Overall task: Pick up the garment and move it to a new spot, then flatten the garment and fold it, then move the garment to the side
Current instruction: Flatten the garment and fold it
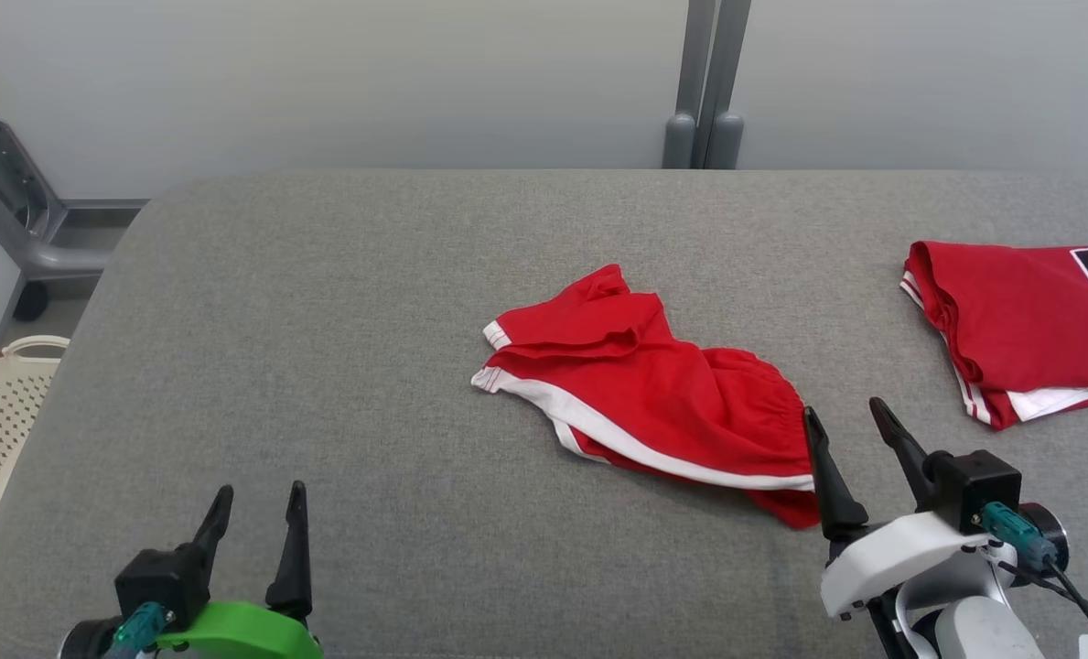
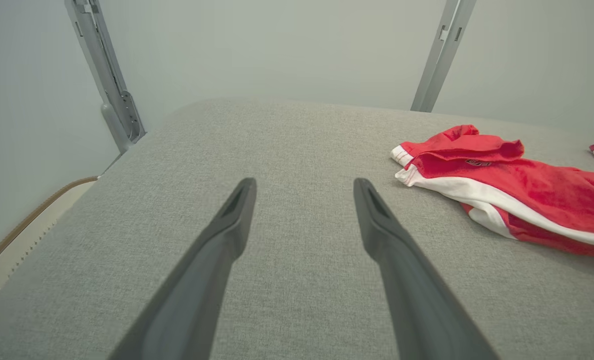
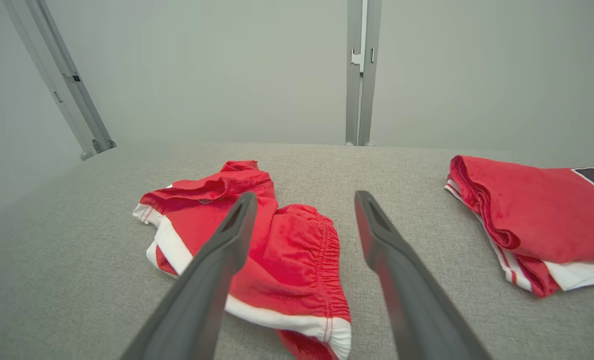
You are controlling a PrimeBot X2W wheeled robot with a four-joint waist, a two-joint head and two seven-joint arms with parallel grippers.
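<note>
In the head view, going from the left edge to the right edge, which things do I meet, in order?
Basket → left claw → shorts → right claw → jersey.

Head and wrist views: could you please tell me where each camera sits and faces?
Head view: on the head, looking forward and down at table and red shorts; left tool and right tool show, open.
Left wrist view: on left wrist, looking along its fingers across the table; shorts at right.
Right wrist view: on right wrist, looking past its fingers at shorts and jersey.
Shared: all show the shorts.
</note>
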